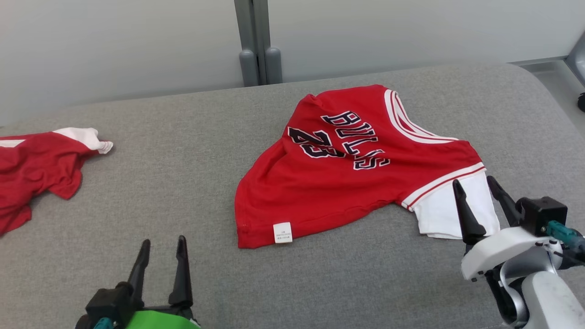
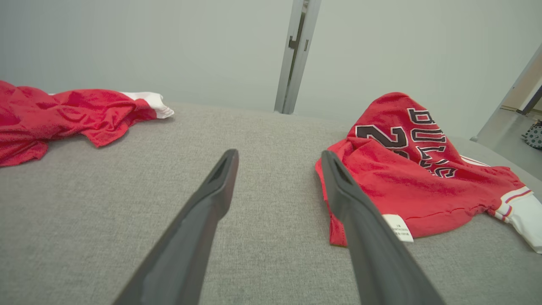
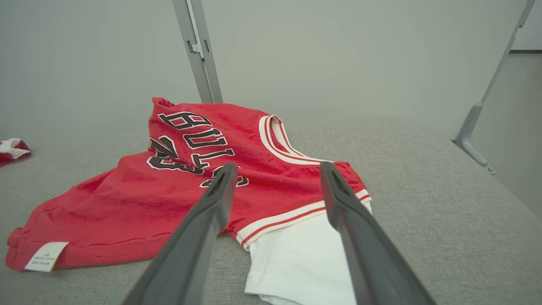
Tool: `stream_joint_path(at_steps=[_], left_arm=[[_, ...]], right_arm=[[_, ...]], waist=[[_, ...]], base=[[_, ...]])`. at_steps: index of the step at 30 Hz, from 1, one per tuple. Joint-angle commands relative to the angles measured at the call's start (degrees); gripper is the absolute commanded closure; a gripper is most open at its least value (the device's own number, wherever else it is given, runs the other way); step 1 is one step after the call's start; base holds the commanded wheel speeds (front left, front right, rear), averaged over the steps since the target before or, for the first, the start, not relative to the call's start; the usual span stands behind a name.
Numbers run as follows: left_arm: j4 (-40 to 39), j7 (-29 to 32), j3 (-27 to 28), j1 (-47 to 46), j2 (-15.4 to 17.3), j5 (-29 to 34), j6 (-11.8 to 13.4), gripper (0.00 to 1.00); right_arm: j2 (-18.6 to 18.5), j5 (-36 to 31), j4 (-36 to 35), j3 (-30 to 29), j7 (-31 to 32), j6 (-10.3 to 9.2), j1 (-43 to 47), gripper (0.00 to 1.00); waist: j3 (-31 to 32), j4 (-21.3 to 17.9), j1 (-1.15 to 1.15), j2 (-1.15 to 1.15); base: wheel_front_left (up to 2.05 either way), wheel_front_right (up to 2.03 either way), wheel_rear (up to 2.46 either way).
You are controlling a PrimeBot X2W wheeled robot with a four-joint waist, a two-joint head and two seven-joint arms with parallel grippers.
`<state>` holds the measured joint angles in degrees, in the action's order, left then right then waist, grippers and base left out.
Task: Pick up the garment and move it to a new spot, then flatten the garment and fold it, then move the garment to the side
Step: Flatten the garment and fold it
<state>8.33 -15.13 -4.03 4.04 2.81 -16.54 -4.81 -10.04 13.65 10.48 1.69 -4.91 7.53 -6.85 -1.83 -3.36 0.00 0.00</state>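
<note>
the red jersey lies in the middle of the gray surface. the right gripper is released, by its white sleeve; the left gripper is released too, apart from it.

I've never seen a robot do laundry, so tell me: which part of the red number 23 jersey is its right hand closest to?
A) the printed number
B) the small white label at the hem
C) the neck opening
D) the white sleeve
D: the right hand, open, has its fingertips right at the white sleeve of the red jersey, while the label lies well off toward the robot's left.
</note>
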Motion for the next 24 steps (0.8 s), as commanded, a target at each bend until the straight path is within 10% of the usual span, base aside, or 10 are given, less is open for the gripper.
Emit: stream_joint_path(at_steps=[1,11,24], left_arm=[[1.76,0.46,-0.89,-1.80,0.15,-1.19,-0.39,0.00],[13.31,10.38,-9.87,-12.69,0.17,-4.80,-0.15,0.00],[19.40,14.78,-12.75,-18.95,0.21,-6.63,4.09,0.00]], right_arm=[[-0.87,-0.36,0.62,-0.94,2.05,-0.08,-1.44,0.00],[-0.78,0.20,11.84,-9.13,20.75,-0.07,-10.08,0.00],[1.16,-2.68,26.80,-11.56,21.70,-0.07,-16.55,0.00]], waist=[[-1.03,-0.83,0.00,0.00],[-6.26,-3.23,0.00,0.00],[-8.94,-3.95,0.00,0.00]], base=[[0.00,0.00,0.00],[0.00,0.00,0.00],[0.00,0.00,0.00]])
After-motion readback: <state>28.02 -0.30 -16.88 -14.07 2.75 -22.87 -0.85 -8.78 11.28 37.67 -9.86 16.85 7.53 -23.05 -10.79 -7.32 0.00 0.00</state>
